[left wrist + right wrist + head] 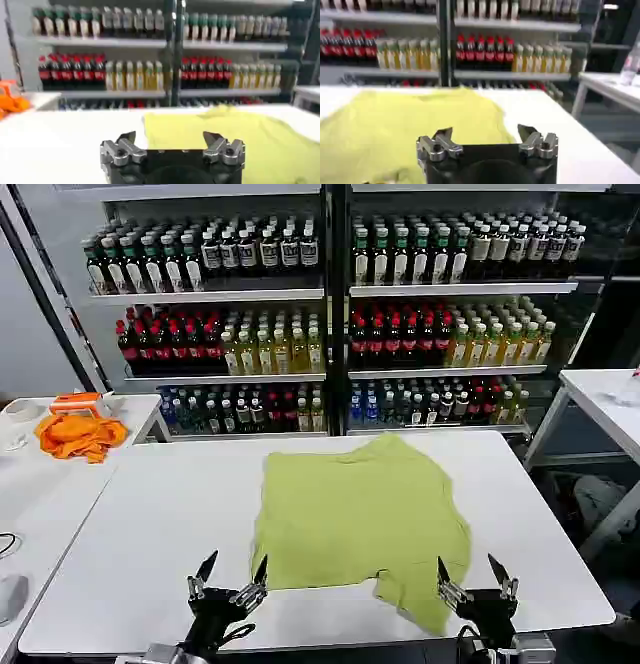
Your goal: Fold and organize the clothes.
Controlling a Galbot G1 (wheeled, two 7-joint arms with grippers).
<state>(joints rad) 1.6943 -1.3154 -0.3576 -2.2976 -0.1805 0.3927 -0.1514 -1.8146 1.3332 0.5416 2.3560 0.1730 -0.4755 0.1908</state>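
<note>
The clothes, one lime yellow-green T-shirt [360,519], lie spread and a bit rumpled on the white table [150,524], with a flap hanging toward the front right corner. The same shirt [240,137] lies ahead in the left wrist view, and the shirt [405,125] again in the right wrist view. My left gripper [232,569] hovers open at the front edge, just off the shirt's near left corner. My right gripper [472,569] stands open at the front edge, beside the shirt's near right flap. In the wrist views the left gripper [169,136] and right gripper [485,132] hold nothing.
An orange cloth [78,434] and an orange box [80,401] lie on a side table at the far left. Shelves of bottles [330,324] stand behind the table. Another white table [605,399] is at the right. Bare tabletop surrounds the shirt.
</note>
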